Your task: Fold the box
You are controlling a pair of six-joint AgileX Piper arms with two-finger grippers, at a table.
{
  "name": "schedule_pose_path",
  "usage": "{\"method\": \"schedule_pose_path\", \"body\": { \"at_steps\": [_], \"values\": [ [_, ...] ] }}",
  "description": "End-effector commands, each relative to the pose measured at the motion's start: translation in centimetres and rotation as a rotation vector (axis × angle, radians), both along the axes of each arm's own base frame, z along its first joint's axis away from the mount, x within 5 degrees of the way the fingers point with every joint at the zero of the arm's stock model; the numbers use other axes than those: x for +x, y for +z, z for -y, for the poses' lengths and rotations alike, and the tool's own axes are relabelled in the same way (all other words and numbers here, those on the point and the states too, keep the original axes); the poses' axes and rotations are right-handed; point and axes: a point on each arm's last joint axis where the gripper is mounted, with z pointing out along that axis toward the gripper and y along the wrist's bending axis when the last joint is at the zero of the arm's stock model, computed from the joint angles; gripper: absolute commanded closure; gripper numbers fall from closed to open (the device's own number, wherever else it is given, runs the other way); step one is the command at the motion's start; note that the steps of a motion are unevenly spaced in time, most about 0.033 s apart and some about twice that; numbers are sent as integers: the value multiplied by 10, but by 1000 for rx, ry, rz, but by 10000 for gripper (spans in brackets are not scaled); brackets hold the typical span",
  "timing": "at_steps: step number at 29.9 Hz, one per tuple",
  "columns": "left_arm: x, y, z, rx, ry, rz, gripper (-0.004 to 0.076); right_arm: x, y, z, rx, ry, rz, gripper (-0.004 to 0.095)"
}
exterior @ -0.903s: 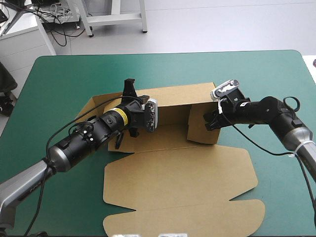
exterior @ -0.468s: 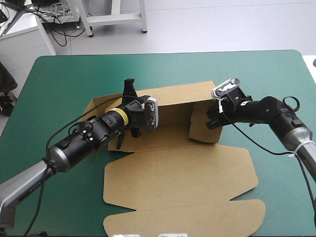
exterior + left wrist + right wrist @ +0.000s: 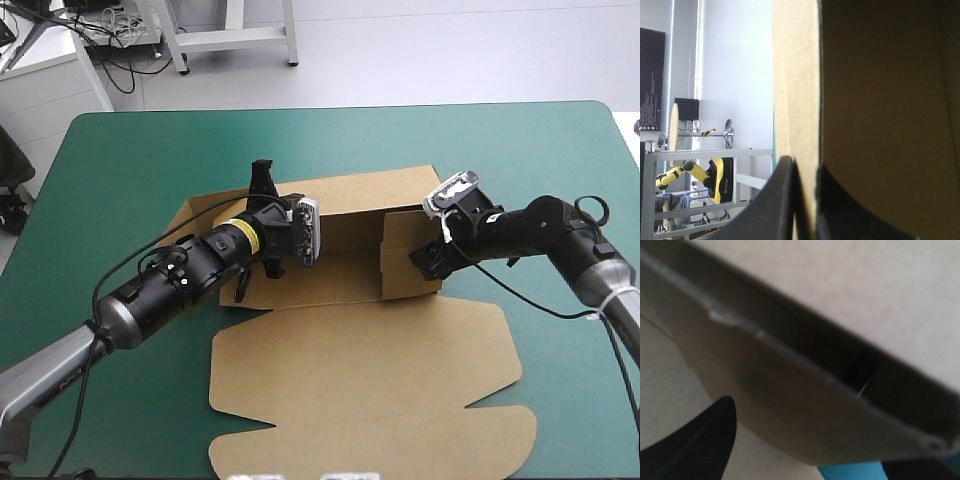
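Teal-green cover [image 3: 130, 160] bears the matte brown box [image 3: 370, 360], walls raised.

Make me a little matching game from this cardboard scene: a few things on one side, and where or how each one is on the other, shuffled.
Things
1. left gripper
2. right gripper
3. lid
4. table cover

Place, colour or state
A. lies flat on the near side of the table
B. teal-green
C. shut on a raised wall of the box
D. open, at the outside of the right-hand wall

Pairs: 1-C, 2-D, 3-A, 4-B
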Motion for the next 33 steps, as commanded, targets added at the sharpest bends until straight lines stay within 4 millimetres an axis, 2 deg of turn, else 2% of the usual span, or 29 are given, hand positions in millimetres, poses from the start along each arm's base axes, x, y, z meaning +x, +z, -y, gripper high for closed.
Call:
{"method": "schedule_pose_path", "body": {
  "at_steps": [1, 11, 16, 23, 30, 33],
  "values": [
    [-7, -4, 5, 0, 3, -60, 710, -10, 17, -1, 15, 33, 23, 202],
    [-9, 2, 4, -10, -3, -38, 710, -7, -5, 2, 30, -46, 75, 222],
    [-9, 2, 4, -15, -1, -42, 710, -4, -2, 1, 52, -46, 116, 285],
    [-10, 0, 2, 3, 7, -59, 710, -4, 2, 2, 65, -69, 143, 283],
    [-12, 6, 0, 6, -6, -30, 710, -7, 26, 8, 87, -148, 291, 283],
    [-12, 6, 0, 7, -6, -30, 710, -8, 30, 8, 121, -164, 309, 283]
  ]
}}
